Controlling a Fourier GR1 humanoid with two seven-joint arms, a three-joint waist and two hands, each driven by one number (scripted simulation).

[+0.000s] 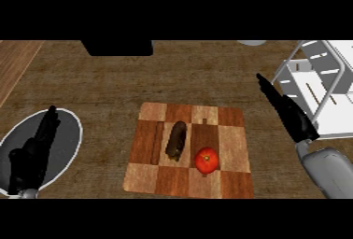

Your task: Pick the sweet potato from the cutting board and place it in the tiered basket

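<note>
- My right robot hand (289,114) is released, with straight fingers pointing to the far left. It hangs between the cutting board (231,179) and the tiered basket (329,119) and grasps nothing.
- My left robot hand (31,154), at the near left, is released too. Its fingers stretch toward the far side over a grey plate (67,140) with a white rim.
- The sweet potato (176,140) lies on the cutting board, lengthwise from near to far and left of centre, apart from both hands.
- A red tomato (206,160) sits just beside it on the same board, to its near right.
- The white tiered basket stands at the far right of the brown table (89,84).
</note>
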